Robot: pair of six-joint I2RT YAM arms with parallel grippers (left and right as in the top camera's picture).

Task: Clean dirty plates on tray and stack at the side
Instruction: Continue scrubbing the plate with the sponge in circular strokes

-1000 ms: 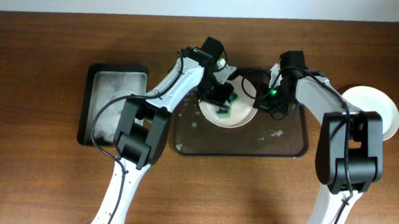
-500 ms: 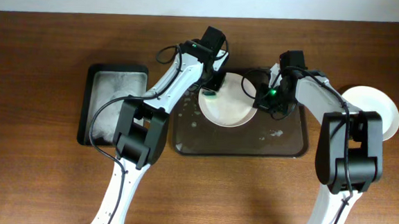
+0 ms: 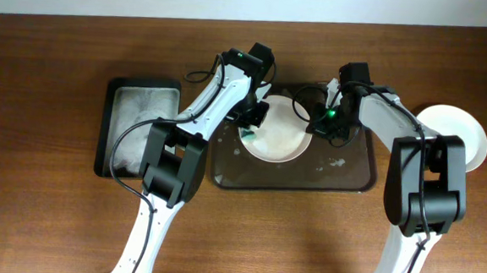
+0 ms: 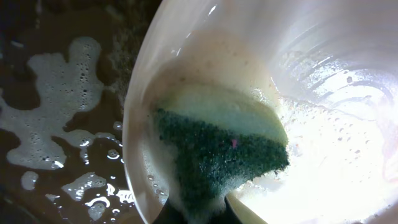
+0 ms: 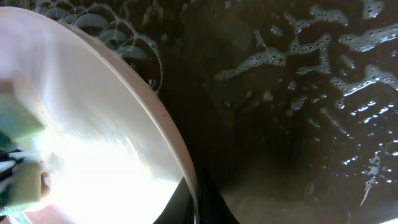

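Note:
A white plate (image 3: pixel 280 132) lies tilted over the dark brown tray (image 3: pixel 351 179). My right gripper (image 3: pixel 319 124) is shut on the plate's right rim (image 5: pixel 168 134). My left gripper (image 3: pixel 251 127) is shut on a green and yellow sponge (image 4: pixel 224 140) and presses it on the plate's left inner side (image 4: pixel 323 155). The sponge also shows at the left edge of the right wrist view (image 5: pixel 15 134). White plates (image 3: pixel 457 137) lie on the table to the right of the tray; I cannot tell how many.
A smaller black tray (image 3: pixel 135 130) with foam stands at the left of the table. Soapy foam patches lie on the brown tray's floor (image 4: pixel 50 124), also in the right wrist view (image 5: pixel 298 50).
My left gripper has moved the sponge from the plate's middle to its upper left rim, then down to its left side. The plate has shifted slightly. The right gripper has kept its hold.

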